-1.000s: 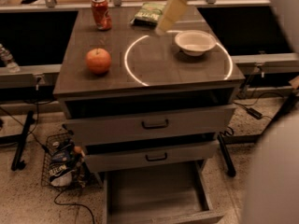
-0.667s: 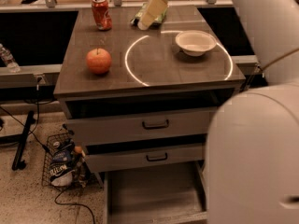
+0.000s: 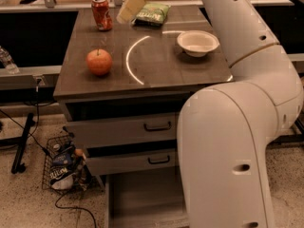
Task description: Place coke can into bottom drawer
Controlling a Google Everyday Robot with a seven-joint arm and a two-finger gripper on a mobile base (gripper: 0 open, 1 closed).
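Since the earlier frames the end effector [image 3: 125,14] has travelled leftward along the back of the tabletop [image 3: 166,68], from over the green snack bag [image 3: 153,13] to a spot just right of the coke can [image 3: 101,13]. The white arm [image 3: 237,127] now fills the right side of the view.

The end effector hangs tilted above the tabletop's far edge, its pale tip pointing down and to the left. It lies between the coke can and the snack bag, near the can but apart from it. It has hold of nothing that can be seen, and how far open it stands I cannot tell.

The coke can stands upright at the back left corner of the tabletop. The apple [image 3: 99,62] sits nearer the front, on the left. A white bowl [image 3: 197,42] rests toward the right, just left of the arm.

Below, the bottom drawer [image 3: 142,198] is pulled out, showing a plain grey inside. A wire basket [image 3: 61,167] sits on the floor to the cabinet's left.
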